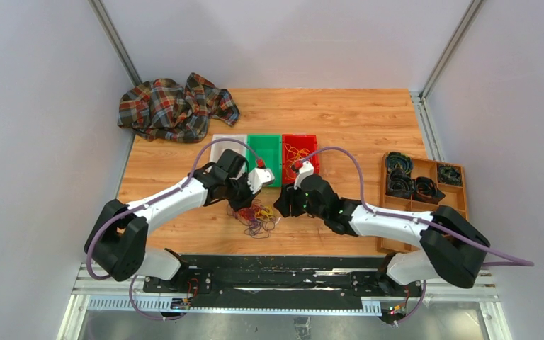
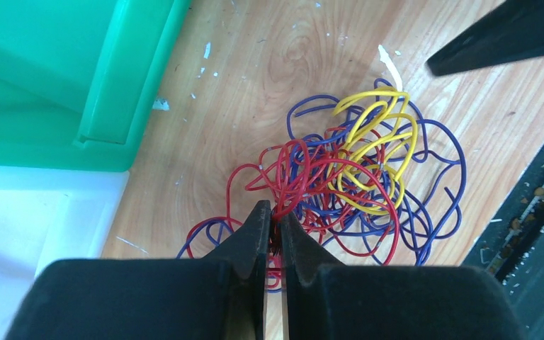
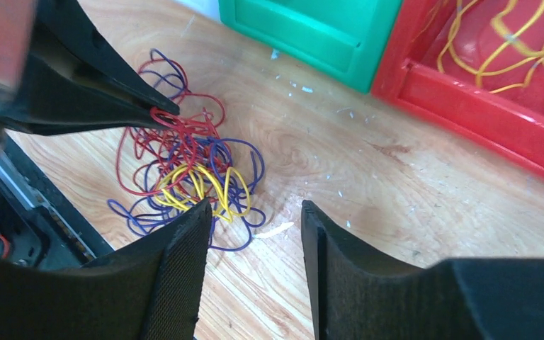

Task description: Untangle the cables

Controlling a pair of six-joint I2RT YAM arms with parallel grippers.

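Note:
A tangle of thin cables, red, blue and yellow, lies on the wooden table near its front edge. My left gripper is shut on red strands at the tangle's back edge; it also shows in the top view and the right wrist view. My right gripper is open and empty, just right of the tangle, over bare wood; it also shows in the top view. Its left finger overlaps the yellow loops.
White, green and red bins stand behind the tangle; the red one holds yellow cables. A wooden tray with black coils is at right. A plaid cloth lies back left. The table's front rail is close.

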